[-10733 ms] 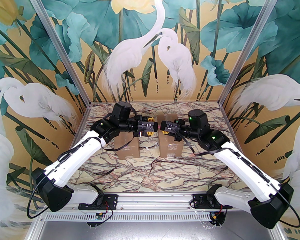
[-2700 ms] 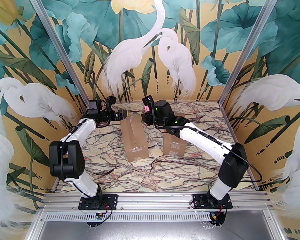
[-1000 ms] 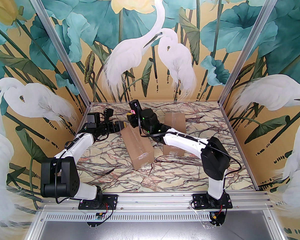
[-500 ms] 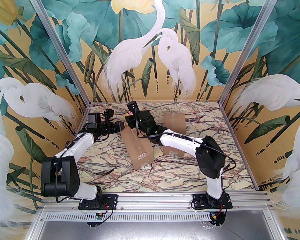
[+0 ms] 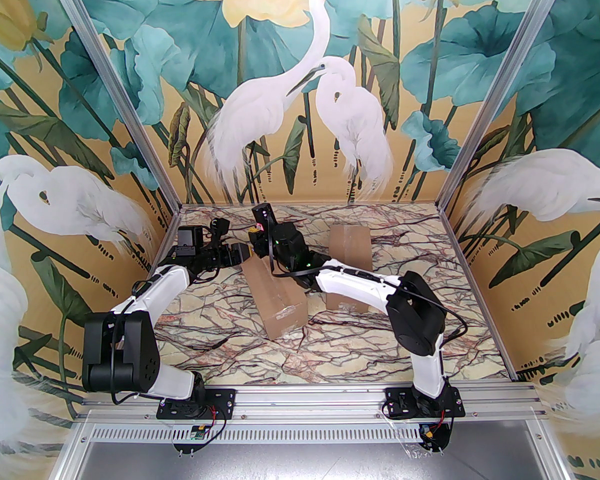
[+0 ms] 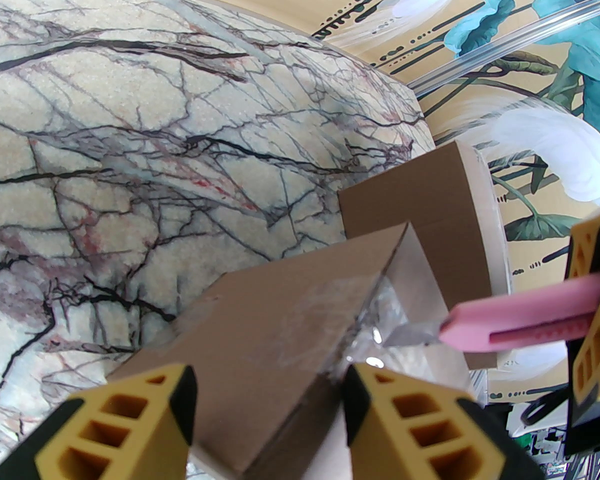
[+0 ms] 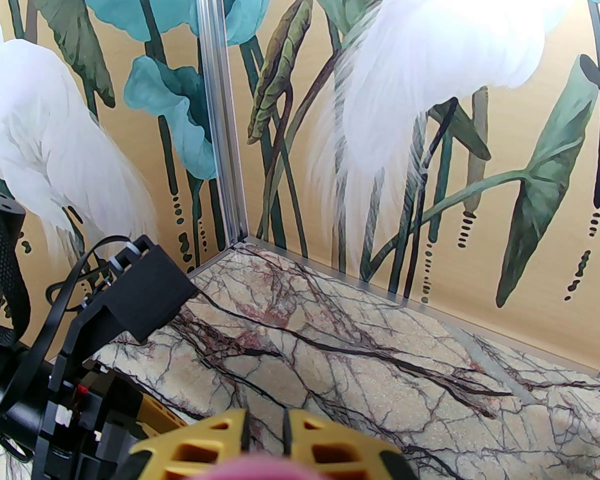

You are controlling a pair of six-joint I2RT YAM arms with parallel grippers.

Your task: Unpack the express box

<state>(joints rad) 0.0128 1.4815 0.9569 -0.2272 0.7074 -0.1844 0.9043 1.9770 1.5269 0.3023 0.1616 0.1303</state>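
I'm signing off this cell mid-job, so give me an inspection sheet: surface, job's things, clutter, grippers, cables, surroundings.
surface: marble-pattern table
job's things: angled box, taped shut; second box apart from it, also shut; pink knife, blade out at the angled box's taped end
clutter: nothing seen
grippers: left gripper, jaws apart around the angled box's end, contact unclear; right gripper, shut on the knife
cables: black cable loops off the right arm's elbow; flat cable crosses above the angled box
surroundings: heron-and-lotus wall panels, metal frame posts

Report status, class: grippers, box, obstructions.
Left gripper open, astride box end. Right gripper shut on pink knife, blade at taped seam. Second box apart, beyond.
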